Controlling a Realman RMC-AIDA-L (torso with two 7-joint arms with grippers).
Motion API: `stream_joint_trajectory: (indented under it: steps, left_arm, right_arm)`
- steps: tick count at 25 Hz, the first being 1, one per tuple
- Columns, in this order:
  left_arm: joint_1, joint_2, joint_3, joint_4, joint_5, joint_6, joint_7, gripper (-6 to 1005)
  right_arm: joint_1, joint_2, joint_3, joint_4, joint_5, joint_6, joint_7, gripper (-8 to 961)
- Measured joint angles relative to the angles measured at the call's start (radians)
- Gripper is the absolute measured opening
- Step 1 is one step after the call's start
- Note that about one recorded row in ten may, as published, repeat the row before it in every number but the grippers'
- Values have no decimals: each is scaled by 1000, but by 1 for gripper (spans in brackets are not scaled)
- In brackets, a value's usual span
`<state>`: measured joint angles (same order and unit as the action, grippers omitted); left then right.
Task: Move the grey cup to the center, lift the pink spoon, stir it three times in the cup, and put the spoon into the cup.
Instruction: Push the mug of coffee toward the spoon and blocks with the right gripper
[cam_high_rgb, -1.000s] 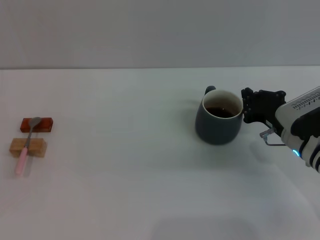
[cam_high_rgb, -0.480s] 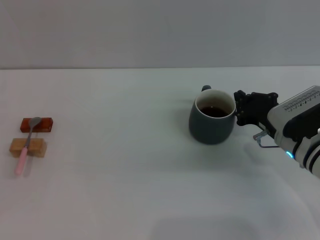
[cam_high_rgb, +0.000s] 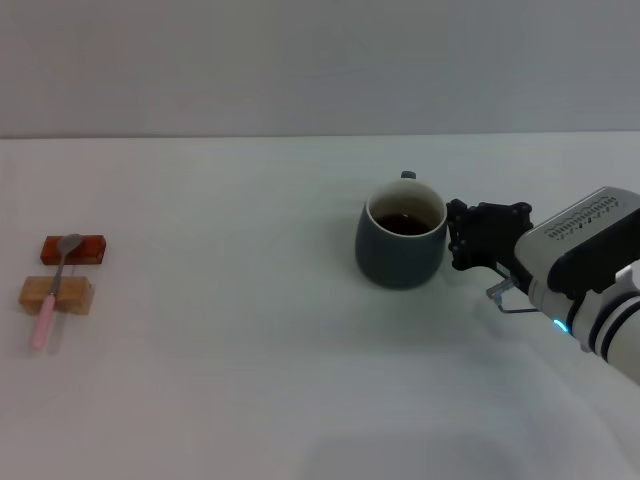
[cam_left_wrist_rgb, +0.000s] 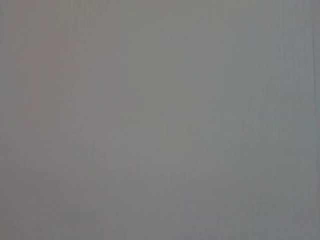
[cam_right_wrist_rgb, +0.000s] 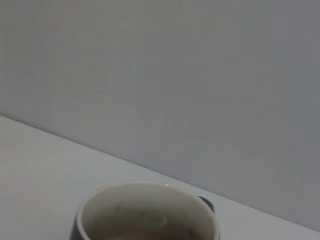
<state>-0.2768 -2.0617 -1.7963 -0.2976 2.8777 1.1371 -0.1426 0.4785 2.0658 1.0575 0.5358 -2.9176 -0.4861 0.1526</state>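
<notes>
White arm (black tool (cam_high_rgb: 462, 246)).

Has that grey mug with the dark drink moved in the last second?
Yes. The grey cup has slid toward the robot's left, closer to the wooden blocks, with the right end effector against it.

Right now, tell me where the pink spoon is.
In the head view, the pink spoon lies at the table's far left, across the tan block, its bowl on the red-brown block.

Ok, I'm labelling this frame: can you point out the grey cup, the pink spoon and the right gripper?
grey cup (cam_high_rgb: 395, 262): head view, on its dark outer wall.
pink spoon (cam_high_rgb: 44, 321): head view, on its pink handle.
right gripper (cam_high_rgb: 462, 246): head view, at its black fingers beside the cup.
</notes>
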Motion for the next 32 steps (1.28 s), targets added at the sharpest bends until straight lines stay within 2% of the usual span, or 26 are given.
stream_joint_trajectory:
  steps: [17, 32]
  left_arm:
    - [0, -1, 3, -16, 0, 7, -3, 835]
    - [-1, -2, 8, -24, 0, 7, -8, 834]
  right_arm:
    - [69, 2, -121, 28, 0, 15, 48, 35]
    - [89, 2, -196, 35, 0, 15, 110, 34]
